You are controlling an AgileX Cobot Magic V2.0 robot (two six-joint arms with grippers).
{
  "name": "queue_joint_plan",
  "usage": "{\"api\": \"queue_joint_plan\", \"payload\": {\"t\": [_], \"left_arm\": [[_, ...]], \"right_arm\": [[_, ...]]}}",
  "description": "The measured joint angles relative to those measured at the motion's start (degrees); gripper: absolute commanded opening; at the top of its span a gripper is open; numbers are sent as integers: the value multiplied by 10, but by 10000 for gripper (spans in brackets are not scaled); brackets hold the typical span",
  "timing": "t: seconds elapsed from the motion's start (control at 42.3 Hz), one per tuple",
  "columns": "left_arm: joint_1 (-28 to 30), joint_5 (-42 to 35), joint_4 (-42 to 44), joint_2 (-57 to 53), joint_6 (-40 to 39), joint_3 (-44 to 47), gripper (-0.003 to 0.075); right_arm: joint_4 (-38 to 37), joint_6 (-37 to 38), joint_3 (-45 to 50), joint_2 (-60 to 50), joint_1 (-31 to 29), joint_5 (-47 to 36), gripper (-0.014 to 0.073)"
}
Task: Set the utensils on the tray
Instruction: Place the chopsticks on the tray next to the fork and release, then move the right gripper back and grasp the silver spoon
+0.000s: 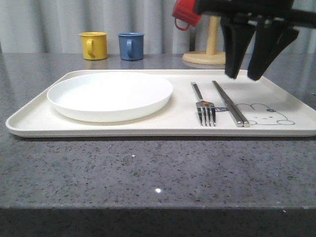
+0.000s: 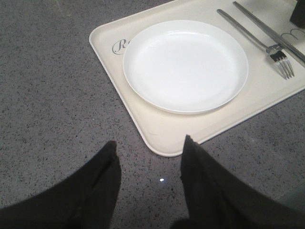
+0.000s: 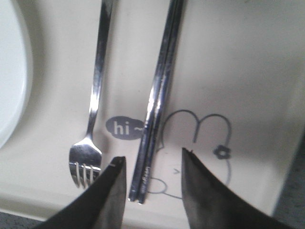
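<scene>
Dark speckled grey table (image 1: 148,173) backed by pale grey curtains (image 1: 49,22). Near the far edge, a yellow mug (image 1: 94,45) and a blue mug (image 1: 131,46) side by side; farther right, a wooden mug stand (image 1: 211,42) with a red mug (image 1: 186,15) hung on it.

Across the table's middle, a large cream tray (image 1: 123,127) with a low raised rim. On the tray's left half, a round white plate (image 1: 109,95). On the right half, a fork (image 1: 204,107) with tines toward the near rim, and just to its right a pair of chopsticks (image 1: 230,102) lying close together, tips toward the far rim, resting across the bunny drawing (image 1: 264,114) and touching the "hi" bubble (image 3: 123,128).

Above the tray's far right corner, the right gripper (image 1: 245,76), fingers spread apart, clasping nothing; seen from its wrist camera, poised over the near ends of the chopsticks.

Off the tray's near left corner, above bare table, the left gripper (image 2: 150,148), fingers likewise spread and empty.
</scene>
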Motion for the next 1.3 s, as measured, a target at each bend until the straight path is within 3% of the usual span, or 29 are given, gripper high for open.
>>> {"api": "queue_joint_plan", "payload": {"t": [0.189, 0.308, 0.52, 0.757, 0.97, 1.301], "left_arm": [[0, 0, 0, 0, 0, 0, 302], [0, 0, 0, 0, 0, 0, 302], [0, 0, 0, 0, 0, 0, 302], [0, 0, 0, 0, 0, 1, 302], [0, -1, 0, 0, 0, 8, 302], [0, -8, 0, 0, 0, 8, 302]], "right_arm": [[-96, -23, 0, -69, -71, 5, 311], [-117, -58, 0, -92, -132, 8, 310], [-111, -135, 0, -86, -251, 9, 310], [-49, -253, 0, -46, -357, 9, 310], [-16, -307, 1, 3, -381, 9, 310], [-28, -314, 1, 72, -381, 5, 310]]}}
